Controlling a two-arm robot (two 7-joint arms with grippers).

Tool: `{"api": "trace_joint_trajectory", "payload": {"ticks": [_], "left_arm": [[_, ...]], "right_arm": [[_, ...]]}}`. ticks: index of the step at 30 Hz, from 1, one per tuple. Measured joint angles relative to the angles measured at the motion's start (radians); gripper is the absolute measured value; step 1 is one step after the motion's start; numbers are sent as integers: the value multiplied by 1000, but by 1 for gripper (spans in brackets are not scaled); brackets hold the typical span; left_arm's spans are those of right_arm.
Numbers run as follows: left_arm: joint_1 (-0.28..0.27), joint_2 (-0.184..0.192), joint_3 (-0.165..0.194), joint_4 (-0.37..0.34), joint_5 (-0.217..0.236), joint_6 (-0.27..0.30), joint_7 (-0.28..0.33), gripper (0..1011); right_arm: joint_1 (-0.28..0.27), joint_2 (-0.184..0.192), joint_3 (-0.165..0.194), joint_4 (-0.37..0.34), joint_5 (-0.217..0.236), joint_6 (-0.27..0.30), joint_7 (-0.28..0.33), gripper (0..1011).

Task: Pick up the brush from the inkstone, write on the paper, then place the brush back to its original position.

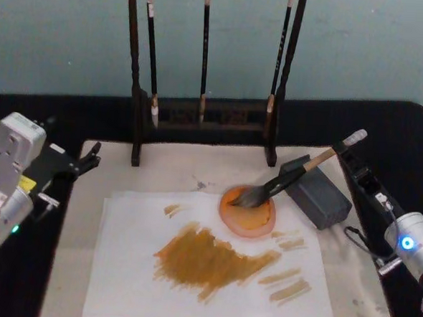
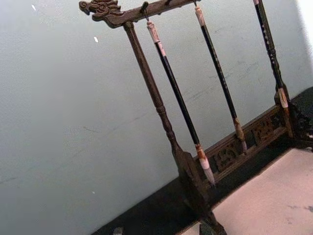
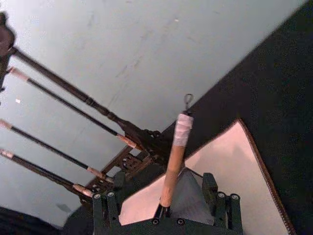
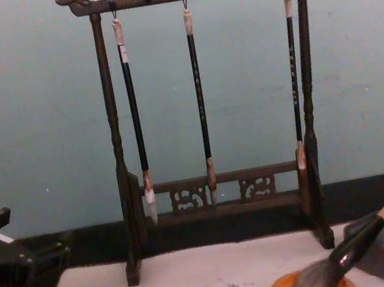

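The brush (image 1: 289, 179) lies tilted. Its bushy tuft rests in a round orange dish (image 1: 248, 211), and its tan handle leans across the dark grey inkstone (image 1: 318, 195). The taped handle end points up toward my right gripper (image 1: 352, 161). In the right wrist view that gripper (image 3: 164, 200) is open, and the handle (image 3: 172, 161) passes between its wide-spread fingers without touching them. The white paper (image 1: 133, 269) carries broad ochre strokes in front of the dish. My left gripper (image 1: 89, 158) is open and idle at the mat's far left corner. The chest view shows the brush (image 4: 356, 241) from the side.
A dark wooden rack (image 1: 199, 125) with three thin hanging brushes stands at the back of the cream mat (image 1: 67, 279). Black tabletop (image 1: 406, 142) surrounds the mat. The teal wall (image 4: 23, 105) rises behind the rack.
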Motion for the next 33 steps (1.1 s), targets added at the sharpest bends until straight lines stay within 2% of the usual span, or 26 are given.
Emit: {"api": "trace_joint_trajectory", "payload": {"ticks": [3, 4, 6, 8, 9, 10, 11, 12, 15, 16, 18, 19, 21, 22, 26, 27, 28, 29, 32, 33], "left_arm": [[0, 0, 0, 0, 0, 0, 0, 1010], [0, 0, 0, 0, 0, 0, 0, 1010], [0, 0, 0, 0, 0, 0, 0, 1009], [0, 0, 0, 0, 0, 0, 0, 1010], [0, 0, 0, 0, 0, 0, 0, 1009], [0, 0, 0, 0, 0, 0, 0, 1010], [0, 0, 0, 0, 0, 0, 0, 1010], [0, 0, 0, 0, 0, 0, 0, 1010], [0, 0, 0, 0, 0, 0, 0, 1010], [0, 0, 0, 0, 0, 0, 0, 1010], [0, 0, 0, 0, 0, 0, 0, 1010], [0, 0, 0, 0, 0, 0, 0, 1009], [0, 0, 0, 0, 0, 0, 0, 1010], [0, 0, 0, 0, 0, 0, 0, 1010], [0, 0, 0, 0, 0, 0, 0, 1010], [0, 0, 0, 0, 0, 0, 0, 1010], [0, 0, 0, 0, 0, 0, 0, 1010], [0, 0, 0, 0, 0, 0, 0, 1010], [0, 0, 0, 0, 0, 0, 0, 1010], [0, 0, 0, 0, 0, 0, 0, 1010]], "right_arm": [[-5, 11, -14, -17, -56, -28, -13, 1000], [-5, 17, -27, -25, -106, -46, -23, 1000], [-4, 23, -41, -29, -155, -63, -35, 1000], [10, 36, -78, -33, -284, -99, -68, 1000], [10, 36, -78, -33, -284, -99, -68, 1000], [18, 41, -95, -33, -343, -111, -84, 1000], [23, 44, -105, -33, -372, -117, -92, 1000], [32, 49, -123, -32, -433, -128, -110, 1000], [44, 58, -150, -31, -525, -142, -136, 1000], [52, 64, -167, -28, -578, -147, -153, 1000], [60, 69, -184, -26, -636, -149, -173, 1000], [68, 73, -201, -22, -695, -150, -193, 1000], [75, 76, -215, -19, -747, -150, -214, 1000], [83, 78, -230, -13, -797, -149, -235, 1000], [96, 78, -254, -1, -894, -148, -277, 1000], [101, 78, -266, 7, -940, -148, -296, 1000], [103, 78, -271, 10, -958, -148, -304, 1000], [108, 78, -280, 17, -1000, -148, -321, 1000], [114, 77, -292, 26, -1050, -145, -342, 1000], [116, 76, -299, 30, -1080, -142, -355, 1000]]}}
